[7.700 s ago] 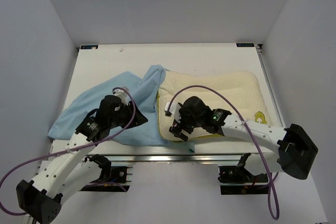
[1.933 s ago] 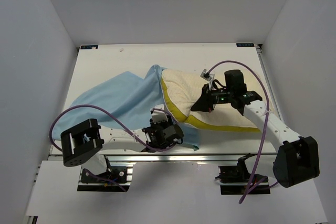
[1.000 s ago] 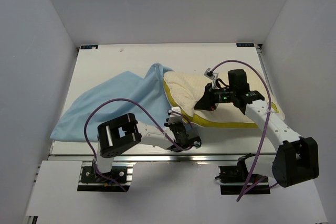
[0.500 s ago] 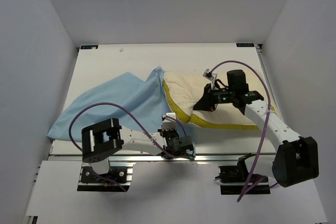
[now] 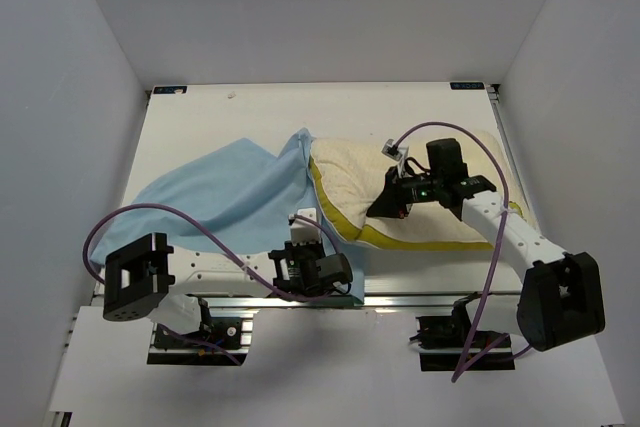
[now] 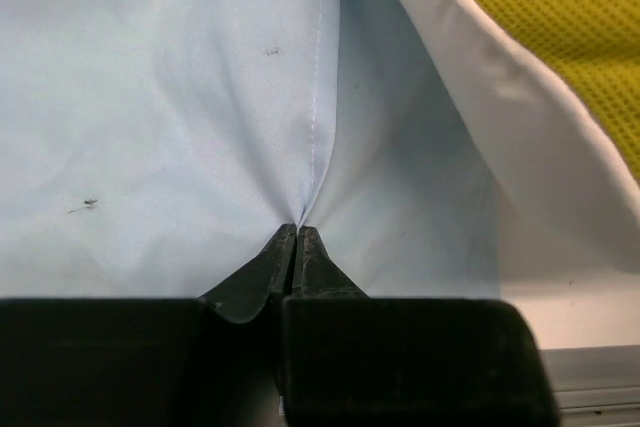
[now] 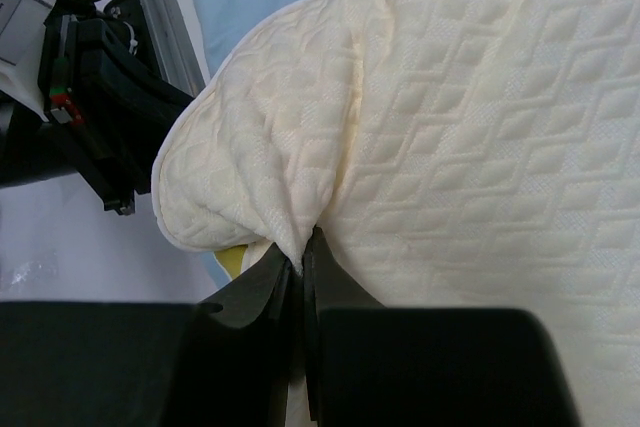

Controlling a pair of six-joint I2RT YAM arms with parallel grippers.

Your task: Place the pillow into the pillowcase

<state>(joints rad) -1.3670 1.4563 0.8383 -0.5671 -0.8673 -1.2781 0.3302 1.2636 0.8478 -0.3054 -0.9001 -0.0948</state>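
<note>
The cream pillow with its yellow rim lies right of centre, its left near part raised. My right gripper is shut on a pinched fold of the quilted pillow cover; the right gripper shows no gap between its jaws. The light blue pillowcase spreads from the left of the table to under the pillow's left end. At the near edge my left gripper is shut on the pillowcase beside a seam; the left gripper pulls the cloth into a point. The pillow's yellow mesh hangs above right.
The white table is walled by grey panels on three sides. An aluminium rail runs along the near edge beside my left gripper. The left arm shows in the right wrist view. Purple cables loop over both arms.
My left gripper has closed on the pillowcase and moved down and to the right. The right gripper has closed on the pillow and lifted it.
</note>
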